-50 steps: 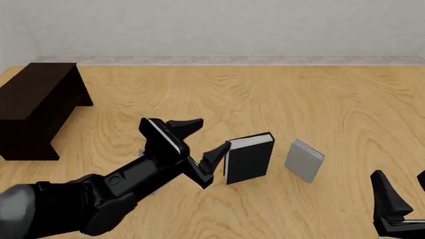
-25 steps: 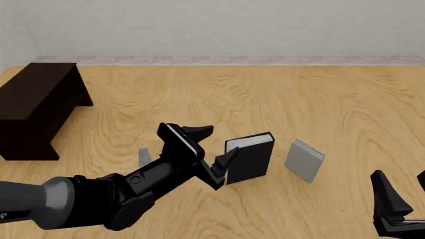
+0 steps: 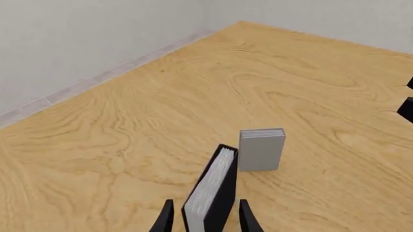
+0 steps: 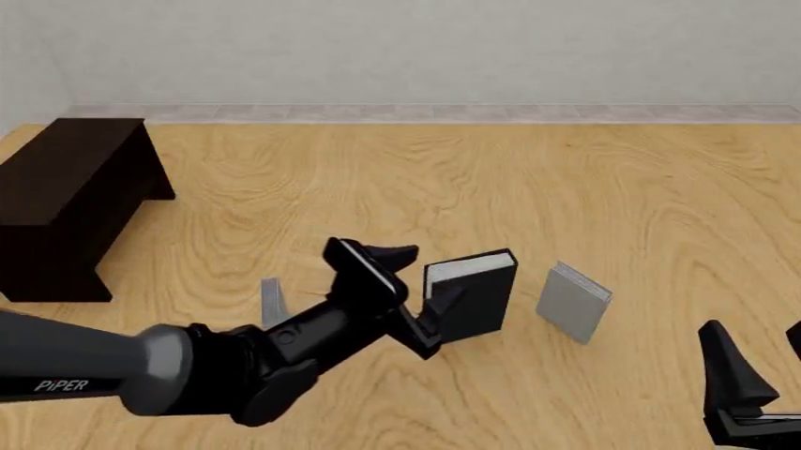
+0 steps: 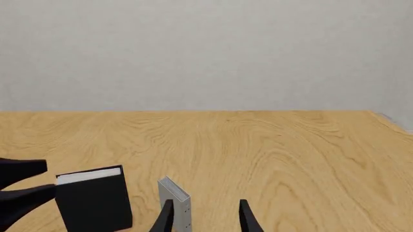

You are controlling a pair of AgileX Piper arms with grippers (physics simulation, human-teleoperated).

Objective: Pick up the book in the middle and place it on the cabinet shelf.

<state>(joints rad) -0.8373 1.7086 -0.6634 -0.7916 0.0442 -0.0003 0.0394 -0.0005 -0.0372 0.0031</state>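
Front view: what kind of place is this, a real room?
Probably a computer-made test room, not a real one: a bare wood-grain tabletop with plain pale walls, a long dark brown wooden cabinet, and a thick black hardcover book standing up.

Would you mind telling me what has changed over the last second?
The left gripper advanced to the right, bringing its open fingers around the upright thick black hardcover book; no grasp yet. This uncovered the thin grey book. Books, dark cabinet and right gripper stayed put.

Black book (image 4: 474,302) with white page edges, dark-brown cabinet shelf (image 4: 66,202).
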